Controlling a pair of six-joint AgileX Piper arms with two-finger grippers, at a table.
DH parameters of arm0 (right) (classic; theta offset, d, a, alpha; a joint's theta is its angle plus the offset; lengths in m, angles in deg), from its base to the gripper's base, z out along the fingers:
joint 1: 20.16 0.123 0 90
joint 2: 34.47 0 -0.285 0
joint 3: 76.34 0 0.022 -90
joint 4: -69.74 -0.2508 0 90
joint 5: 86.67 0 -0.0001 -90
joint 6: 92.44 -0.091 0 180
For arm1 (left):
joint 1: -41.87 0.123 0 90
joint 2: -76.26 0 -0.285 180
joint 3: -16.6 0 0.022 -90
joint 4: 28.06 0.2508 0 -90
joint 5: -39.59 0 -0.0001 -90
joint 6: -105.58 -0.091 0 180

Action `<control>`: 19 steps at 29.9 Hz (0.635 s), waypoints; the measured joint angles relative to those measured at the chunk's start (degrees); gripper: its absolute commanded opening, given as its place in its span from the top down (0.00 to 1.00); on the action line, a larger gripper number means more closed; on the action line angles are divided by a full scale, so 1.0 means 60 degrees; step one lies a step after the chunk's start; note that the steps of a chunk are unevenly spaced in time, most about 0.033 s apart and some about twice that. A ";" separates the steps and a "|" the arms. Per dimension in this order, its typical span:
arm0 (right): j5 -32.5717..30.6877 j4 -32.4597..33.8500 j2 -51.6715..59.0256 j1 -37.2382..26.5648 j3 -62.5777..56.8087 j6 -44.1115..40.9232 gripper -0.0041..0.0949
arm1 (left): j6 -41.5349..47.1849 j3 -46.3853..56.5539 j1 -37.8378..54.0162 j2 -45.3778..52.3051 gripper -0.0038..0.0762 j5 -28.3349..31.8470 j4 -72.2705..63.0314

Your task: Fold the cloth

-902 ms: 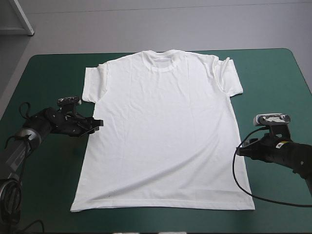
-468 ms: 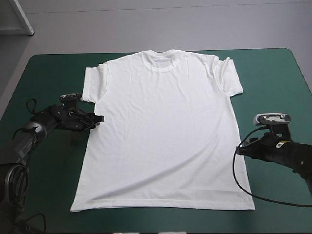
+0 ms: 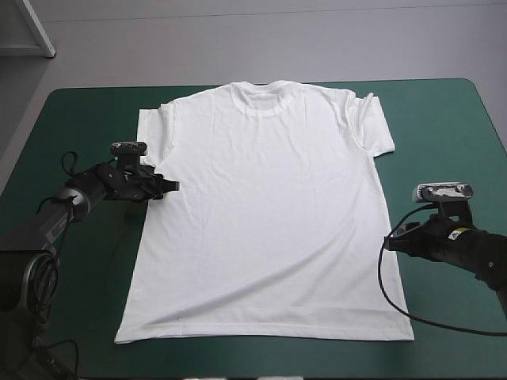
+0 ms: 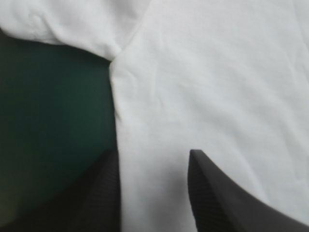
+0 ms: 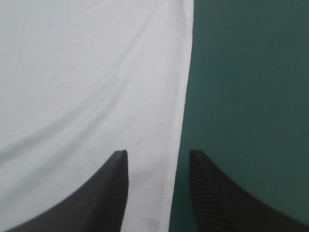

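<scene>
Looking like a robotics lab, not a home. I am working at a teal-green-covered table; plain grey floor is stretching beyond at 12 o'clock, a white frame standing at 11 o'clock.

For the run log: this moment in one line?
T-shirt: spread flat | left pincer: open, straddling its side edge | right pincer: open, straddling other edge
</scene>
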 measured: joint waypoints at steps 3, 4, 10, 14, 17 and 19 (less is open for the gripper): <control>-0.0009 0.0000 0.0000 0.0000 0.0008 0.0000 0.55 | 0.0216 -0.0101 0.0000 -0.0067 0.93 -0.0121 0.0642; -0.0009 0.0000 0.0000 0.0000 0.0008 0.0000 0.55 | 0.0289 -0.0127 0.0000 -0.0099 0.92 -0.0141 0.0824; 0.0009 0.0000 0.0000 0.0000 0.0008 0.0021 0.55 | 0.0430 -0.0154 0.0015 -0.0137 0.93 -0.0129 0.1240; 0.0054 0.0038 -0.0098 0.0000 0.0065 0.0042 0.55 | 0.0430 -0.0154 0.0015 -0.0137 0.93 -0.0139 0.1264; -0.0055 0.0145 -0.0710 0.0000 0.0638 0.0042 0.55 | 0.0430 -0.0154 0.0015 -0.0127 0.93 -0.0142 0.1264; -0.0211 0.0334 -0.1415 0.0000 0.1372 -0.0014 0.55 | 0.0430 -0.0154 0.0015 -0.0111 0.93 -0.0160 0.1264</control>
